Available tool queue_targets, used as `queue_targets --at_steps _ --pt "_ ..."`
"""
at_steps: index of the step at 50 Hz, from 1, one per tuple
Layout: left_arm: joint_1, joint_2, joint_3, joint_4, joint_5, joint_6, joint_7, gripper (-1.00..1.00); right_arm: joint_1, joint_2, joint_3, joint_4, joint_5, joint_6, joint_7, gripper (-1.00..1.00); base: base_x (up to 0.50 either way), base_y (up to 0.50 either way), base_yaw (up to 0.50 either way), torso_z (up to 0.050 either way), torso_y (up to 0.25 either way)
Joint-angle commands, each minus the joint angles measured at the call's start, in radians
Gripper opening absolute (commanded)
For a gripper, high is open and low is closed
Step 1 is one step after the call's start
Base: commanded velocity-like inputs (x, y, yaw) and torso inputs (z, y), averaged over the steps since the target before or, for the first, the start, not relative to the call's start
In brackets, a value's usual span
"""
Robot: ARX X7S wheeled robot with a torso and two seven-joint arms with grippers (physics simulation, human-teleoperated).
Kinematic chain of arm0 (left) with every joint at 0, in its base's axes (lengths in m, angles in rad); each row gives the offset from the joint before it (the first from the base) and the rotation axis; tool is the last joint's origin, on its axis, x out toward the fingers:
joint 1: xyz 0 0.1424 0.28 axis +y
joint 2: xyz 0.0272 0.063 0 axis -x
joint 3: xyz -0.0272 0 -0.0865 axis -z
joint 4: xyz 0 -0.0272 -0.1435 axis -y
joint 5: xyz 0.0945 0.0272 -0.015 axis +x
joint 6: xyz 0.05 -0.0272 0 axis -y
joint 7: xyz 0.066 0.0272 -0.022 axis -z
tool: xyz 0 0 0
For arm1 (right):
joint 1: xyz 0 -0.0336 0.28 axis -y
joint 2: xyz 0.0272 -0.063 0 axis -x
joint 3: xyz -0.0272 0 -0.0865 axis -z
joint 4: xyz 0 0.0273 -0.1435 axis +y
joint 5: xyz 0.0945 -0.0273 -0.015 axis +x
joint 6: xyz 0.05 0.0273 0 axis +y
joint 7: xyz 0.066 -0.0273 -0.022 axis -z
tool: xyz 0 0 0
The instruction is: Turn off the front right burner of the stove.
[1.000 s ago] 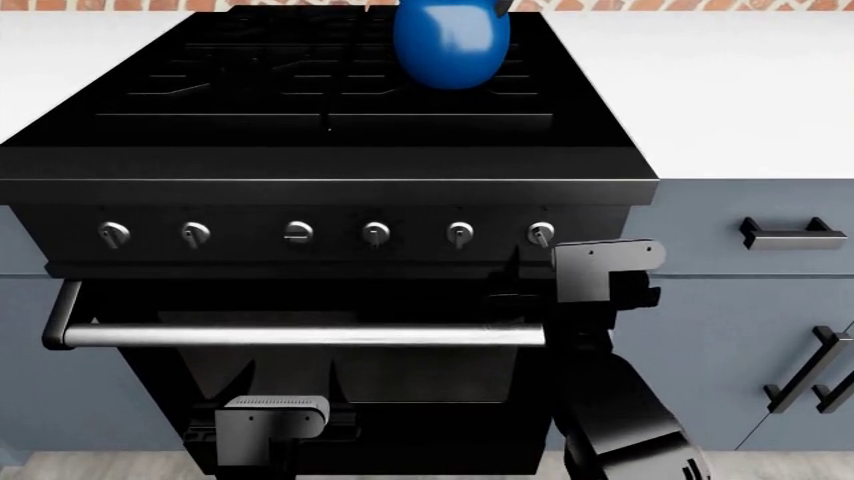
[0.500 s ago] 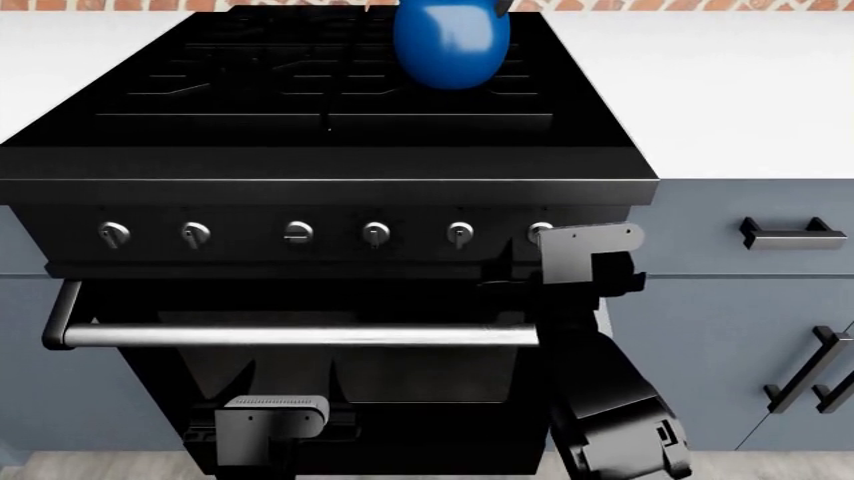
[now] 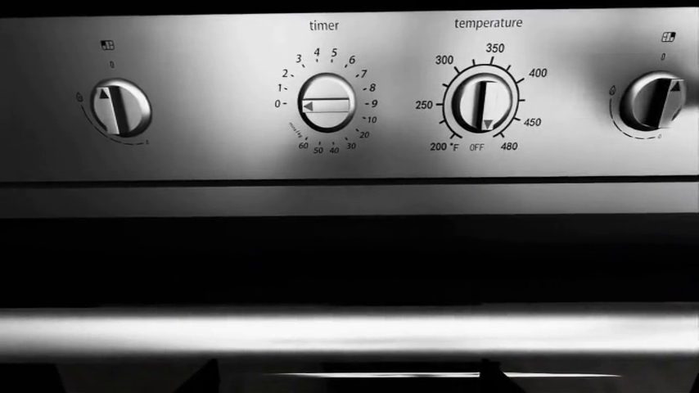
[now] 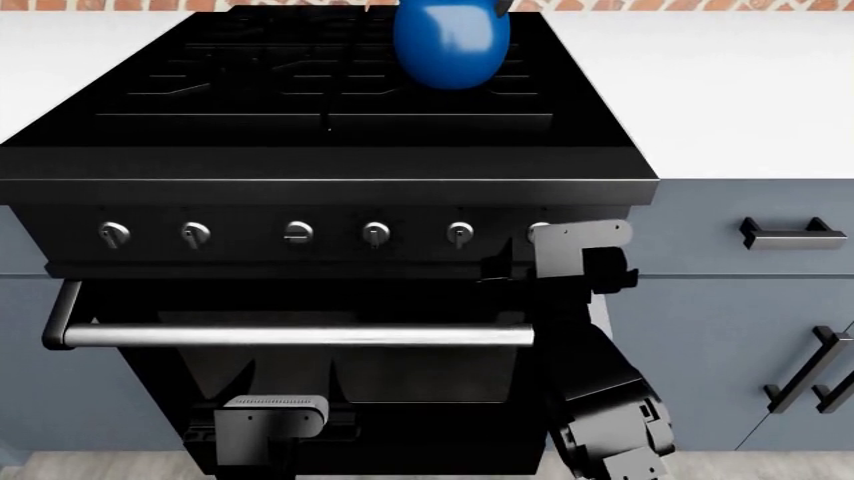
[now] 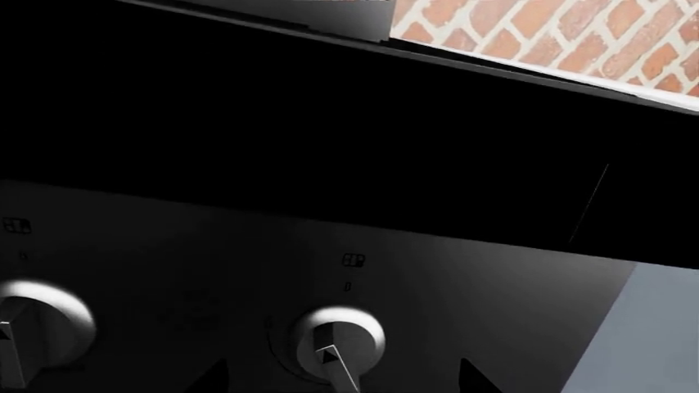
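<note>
The glossy black stove (image 4: 334,160) fills the head view, with six silver knobs along its front. My right gripper (image 4: 514,262) is up against the rightmost knob (image 4: 537,232), which it partly hides. In the right wrist view that knob (image 5: 339,337) sits between my two dark fingertips (image 5: 208,378), which are wide apart and do not touch it; its pointer tilts slightly off straight. My right gripper (image 5: 339,383) is open. My left gripper (image 4: 274,415) is low before the oven door; it (image 3: 344,381) is open and empty, facing the timer knob (image 3: 326,103) and temperature knob (image 3: 483,101).
A blue kettle (image 4: 451,40) stands on the front right grate. The steel oven-door bar (image 4: 294,335) runs below the knobs. Grey-blue cabinets with black handles (image 4: 793,235) stand to the right under a white counter (image 4: 747,90). The neighbouring knob (image 5: 33,332) shows beside the rightmost one.
My right gripper has moved up and to the left, closing in on the rightmost knob and covering part of it. The left arm has not moved.
</note>
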Motion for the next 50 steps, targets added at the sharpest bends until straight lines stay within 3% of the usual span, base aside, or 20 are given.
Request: queue_targets --at_steps 1,9,10,50 --pt "-0.002 -0.004 0.006 0.0 -0.004 0.0 -0.004 1.0 0.012 -0.002 -0.008 0.046 0.006 -0.023 0.006 1.0 0.0 0.0 0.0 0.0 0.0" --pt "-0.004 -0.007 0.01 -0.004 -0.007 0.001 -0.007 1.0 0.017 -0.001 -0.017 0.055 0.012 -0.028 0.006 1.0 0.0 0.0 0.0 0.0 0.0" --pt "-0.004 -0.007 0.01 -0.004 -0.008 0.0 -0.007 1.0 0.017 -0.001 -0.018 0.058 0.012 -0.03 0.006 -1.0 0.0 0.0 0.0 0.0 0.0" --pt "-0.006 -0.02 0.028 -0.001 -0.017 0.004 -0.025 1.0 0.014 0.008 0.003 0.044 0.104 -0.048 -0.013 -1.0 0.0 0.0 0.0 0.0 0.0"
